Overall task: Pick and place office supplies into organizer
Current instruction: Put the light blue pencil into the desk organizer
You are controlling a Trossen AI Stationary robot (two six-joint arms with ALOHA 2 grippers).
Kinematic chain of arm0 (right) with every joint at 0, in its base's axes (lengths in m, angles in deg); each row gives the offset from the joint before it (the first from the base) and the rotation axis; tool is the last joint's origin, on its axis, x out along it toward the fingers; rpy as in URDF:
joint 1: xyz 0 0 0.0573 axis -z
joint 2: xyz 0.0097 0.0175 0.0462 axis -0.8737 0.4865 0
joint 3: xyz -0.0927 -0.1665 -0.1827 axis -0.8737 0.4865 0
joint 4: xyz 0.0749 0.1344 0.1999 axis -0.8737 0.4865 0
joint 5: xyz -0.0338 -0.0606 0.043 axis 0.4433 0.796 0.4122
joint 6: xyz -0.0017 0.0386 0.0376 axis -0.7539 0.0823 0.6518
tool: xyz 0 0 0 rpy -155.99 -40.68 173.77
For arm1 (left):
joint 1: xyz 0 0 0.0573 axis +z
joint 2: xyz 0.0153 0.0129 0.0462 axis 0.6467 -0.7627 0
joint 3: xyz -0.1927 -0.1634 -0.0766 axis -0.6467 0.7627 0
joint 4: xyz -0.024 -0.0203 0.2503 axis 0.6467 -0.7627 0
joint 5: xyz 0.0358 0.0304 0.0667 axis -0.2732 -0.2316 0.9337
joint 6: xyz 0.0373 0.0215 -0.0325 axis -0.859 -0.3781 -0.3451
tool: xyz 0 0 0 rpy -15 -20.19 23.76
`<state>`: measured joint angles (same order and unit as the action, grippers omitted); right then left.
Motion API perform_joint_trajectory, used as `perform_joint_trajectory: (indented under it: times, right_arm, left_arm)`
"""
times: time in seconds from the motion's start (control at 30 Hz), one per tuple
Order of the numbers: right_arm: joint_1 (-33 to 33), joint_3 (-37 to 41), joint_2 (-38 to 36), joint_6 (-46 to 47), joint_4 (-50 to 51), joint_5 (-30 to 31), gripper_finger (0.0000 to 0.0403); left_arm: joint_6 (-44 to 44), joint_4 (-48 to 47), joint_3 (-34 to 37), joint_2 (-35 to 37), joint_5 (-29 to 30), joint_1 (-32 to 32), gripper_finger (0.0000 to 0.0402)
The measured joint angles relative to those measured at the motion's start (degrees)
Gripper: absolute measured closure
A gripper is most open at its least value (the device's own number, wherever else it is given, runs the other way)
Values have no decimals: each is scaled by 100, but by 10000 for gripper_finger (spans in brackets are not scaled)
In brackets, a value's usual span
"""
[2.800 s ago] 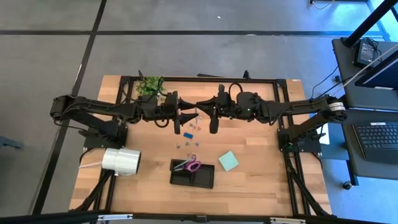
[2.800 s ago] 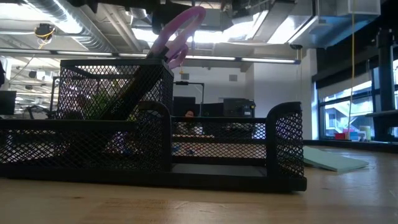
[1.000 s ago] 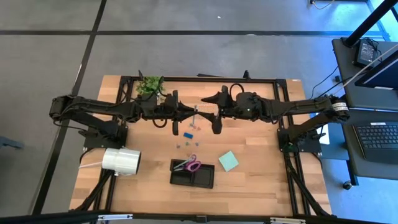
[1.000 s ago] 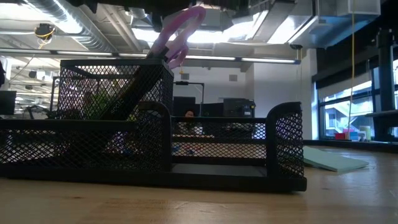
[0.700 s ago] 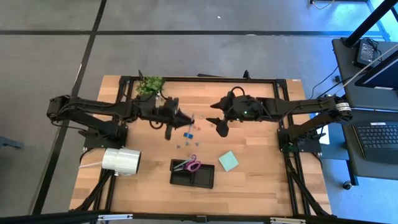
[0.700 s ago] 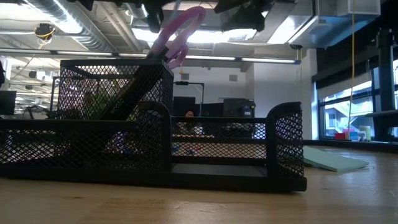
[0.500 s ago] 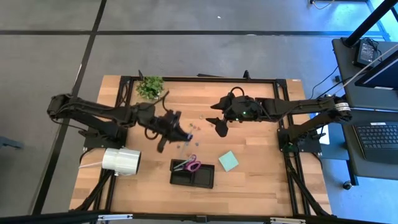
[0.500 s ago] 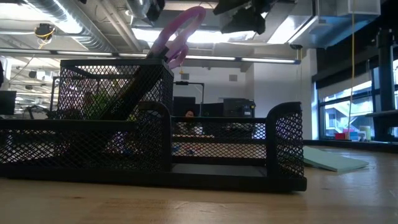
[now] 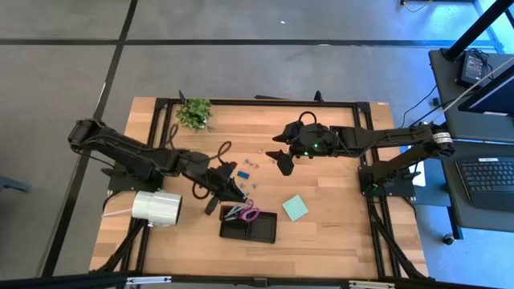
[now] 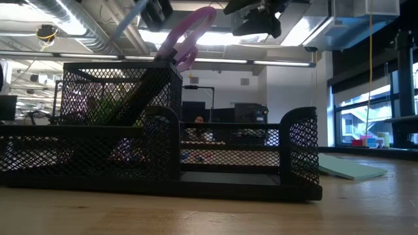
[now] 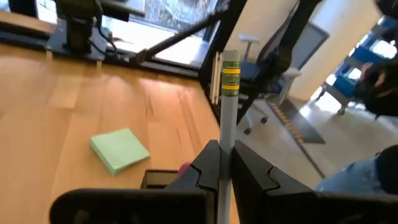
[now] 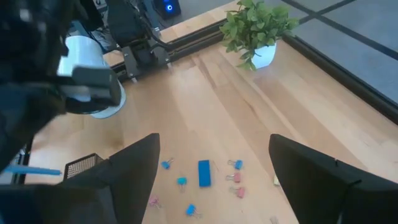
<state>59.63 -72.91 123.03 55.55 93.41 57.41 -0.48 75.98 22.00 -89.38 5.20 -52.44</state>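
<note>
Left claw [image 11: 221, 163] pinched shut low on slim grey stick with green-yellow band [image 11: 229, 99], above black mesh organizer [image 9: 249, 224]. Looks light, stiff, slick (may pivot). Right claw [image 12: 211, 163] wide, empty, mid-table.

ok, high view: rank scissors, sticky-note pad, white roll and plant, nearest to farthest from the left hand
Left hand sits just above the organizer's left end.
1. Scissors, right below it, in the organizer.
2. Sticky-note pad, to its right; white roll, to its left, looks about as far. Too close to call.
3. Plant, at the table's far edge.
</note>
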Motion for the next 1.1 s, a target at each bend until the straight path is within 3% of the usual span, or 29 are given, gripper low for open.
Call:
perform_joint_trajectory:
  times: [0.67,1.1]
  right_arm:
    - [-249,2,0,275,107,-2,98]
    - [-246,7,0,273,107,-2,98]
  left_arm:
    - [-314,-39,14,-822,270,-268,381]
    - [56,886,662,-794,546,-318,380]
